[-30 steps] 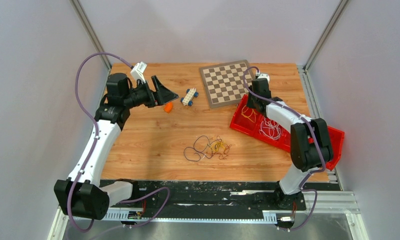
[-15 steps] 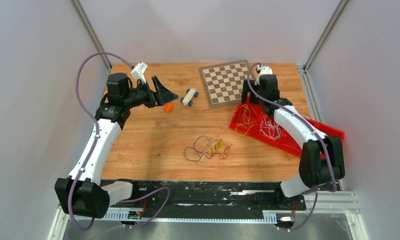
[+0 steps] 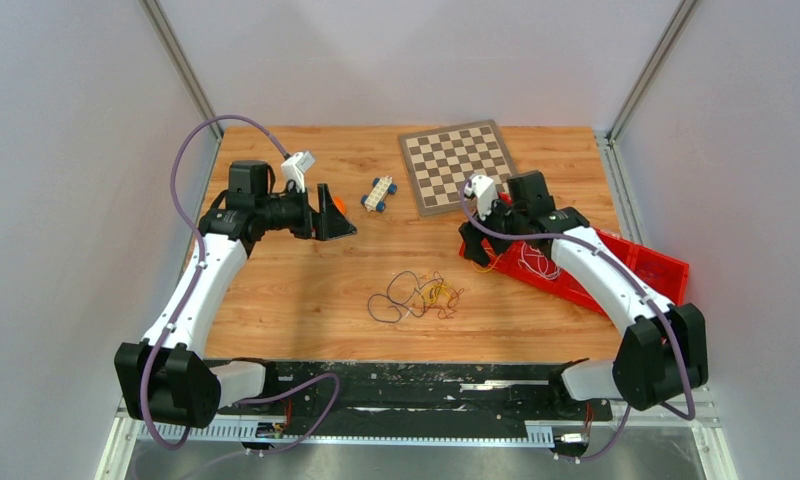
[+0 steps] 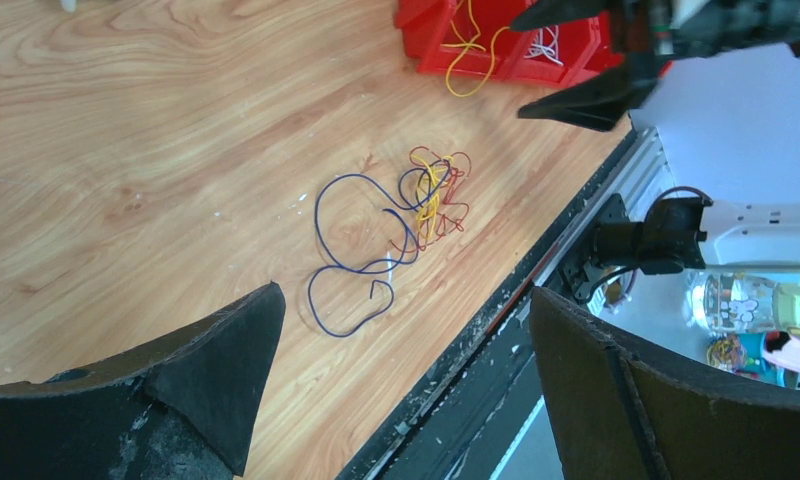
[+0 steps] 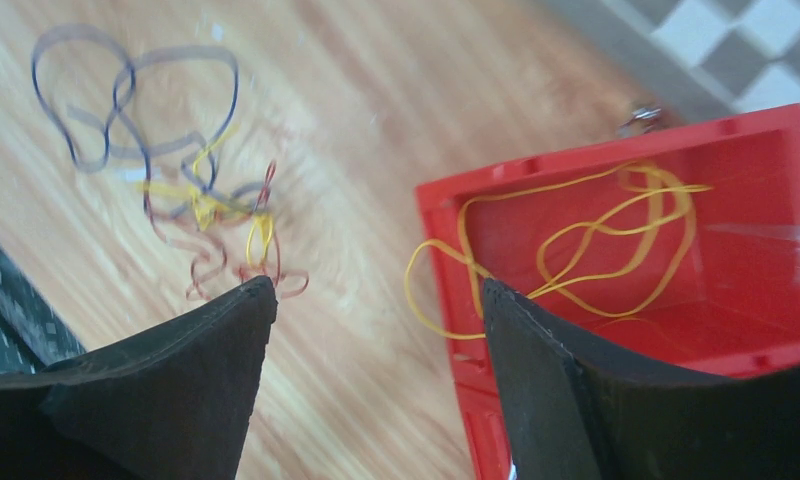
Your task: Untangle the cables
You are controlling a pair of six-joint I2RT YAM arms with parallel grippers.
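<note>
**Right gripper** [image 5: 376, 290]: jaws apart, nothing between them. It hangs over the near corner of the red tray [image 5: 616, 150], tilted toward the table [image 3: 306, 290].

**Left gripper** [image 4: 406, 298]: jaws spread wide and empty. It is held above the far left part of the table, well apart from the wires and looking down at them.

**Sorted wires:** a yellow wire [image 5: 576, 240] lies in loose loops inside the tray, with one loop draped over the wall onto the wood. A white wire [image 3: 541, 262] lies in the tray just beside it.

**Tangle** [image 4: 406, 215]: the remaining wires lie on the bare wood at the middle of the table, near its front edge and between the two arms. Dark loops spread out on one side. Short yellow and red strands are knotted together on the other.

**Other items:** a checkerboard [image 3: 456, 165] and a toy car [image 3: 380, 192] stand at the far edge, clear of the work.

**Step in hand (judged):** between picks. Two wires are set apart and neither gripper holds anything, so the tangle remains to be worked.

**Next move (judged):** the right gripper should stay at the tray's near corner and close on the yellow loop draped over the wall. A gripper should then pinch one strand only in the tangle. The outlying dark loop looks the easiest, since it lies free of the knot. The other gripper would likely need to pin the yellow-red knot so the whole bunch does not drag along.
</note>
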